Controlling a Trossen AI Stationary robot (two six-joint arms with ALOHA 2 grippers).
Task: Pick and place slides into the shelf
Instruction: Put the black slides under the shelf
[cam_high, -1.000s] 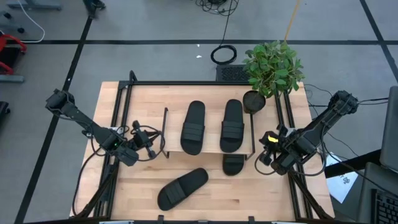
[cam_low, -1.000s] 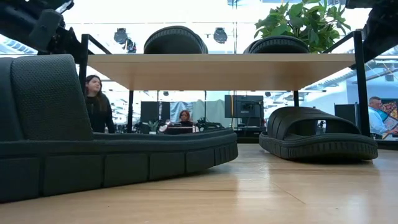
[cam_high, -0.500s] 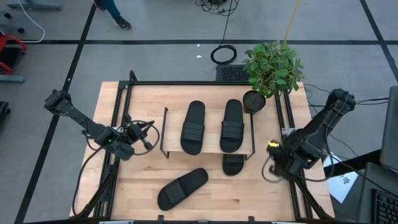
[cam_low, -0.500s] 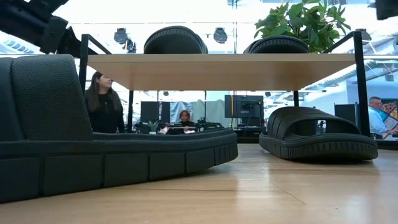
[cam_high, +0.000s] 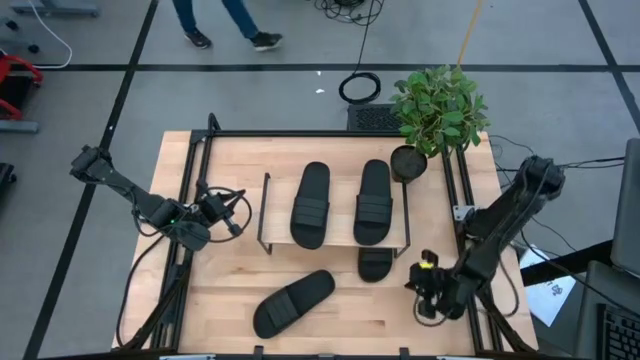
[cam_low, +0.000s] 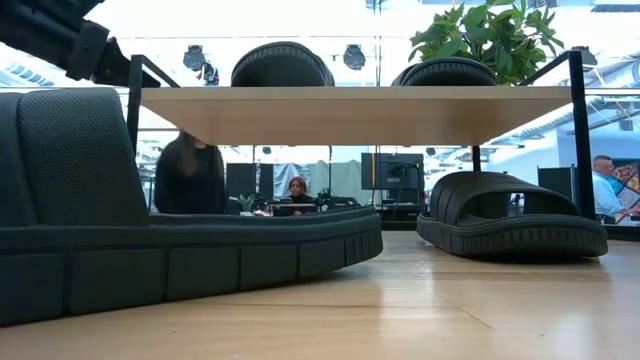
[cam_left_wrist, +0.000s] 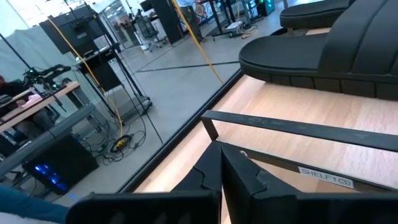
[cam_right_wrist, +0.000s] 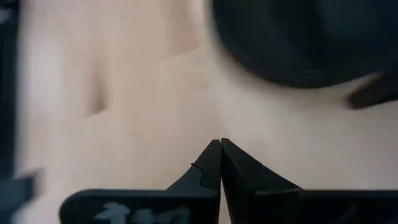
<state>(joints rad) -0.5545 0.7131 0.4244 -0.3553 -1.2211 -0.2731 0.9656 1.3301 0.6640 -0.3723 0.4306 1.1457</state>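
Note:
Two black slides lie on their soles side by side on the shelf's light wood top board. A third slide lies on the table under the shelf, its end sticking out at the near side. The fourth slide lies slantwise on the table, near the near edge. My left gripper hangs shut just left of the shelf frame, touching nothing; its wrist view shows the shut fingers facing the shelf's slides. My right gripper is shut over the table's near right part, with a dark slide ahead of it.
A potted plant stands at the shelf's far right corner. Black frame rails run along the table's left and right sides. Bare wood shows between the loose slide and my right gripper. People sit and walk in the room beyond.
My right gripper has moved toward the table's near edge and a little left, staying shut. My left gripper has drawn back slightly toward the far left. The slides have not moved. A person walks past beyond the table's far edge.

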